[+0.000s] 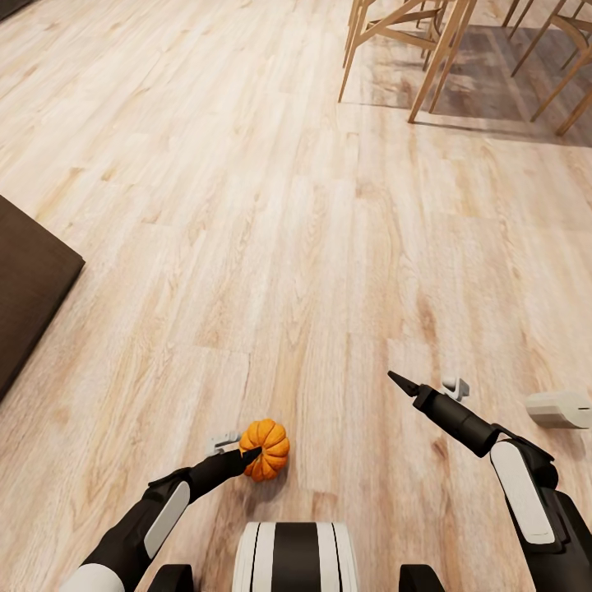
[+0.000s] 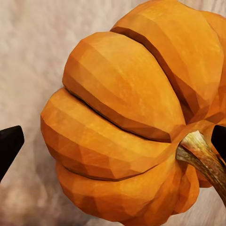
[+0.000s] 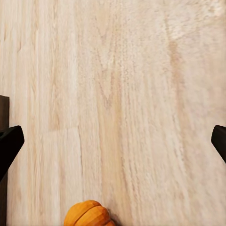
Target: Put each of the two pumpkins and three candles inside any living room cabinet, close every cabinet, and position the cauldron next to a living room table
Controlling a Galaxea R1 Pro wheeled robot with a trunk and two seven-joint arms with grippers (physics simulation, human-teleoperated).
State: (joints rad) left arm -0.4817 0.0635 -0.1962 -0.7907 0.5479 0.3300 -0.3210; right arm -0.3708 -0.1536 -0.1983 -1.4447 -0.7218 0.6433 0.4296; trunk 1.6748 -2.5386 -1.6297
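A small ribbed orange pumpkin [image 1: 265,449] sits at the tip of my left gripper [image 1: 253,452], low over the wood floor just ahead of my base. Close up, the pumpkin [image 2: 127,127] lies between the two black fingertips [image 2: 9,143], which stand wide apart; a gap shows beside one of them, so the left gripper is open around it. My right gripper [image 1: 400,381] hangs open over bare floor, with the pumpkin [image 3: 88,214] at the edge of its picture. An off-white candle [image 1: 559,409] lies on its side on the floor at the right.
The corner of a dark brown piece of furniture [image 1: 29,284] juts in at the left. Pale wooden chair and table legs [image 1: 427,57] stand at the far right on a darker patch of floor. Light plank floor [image 1: 271,230] spreads between them.
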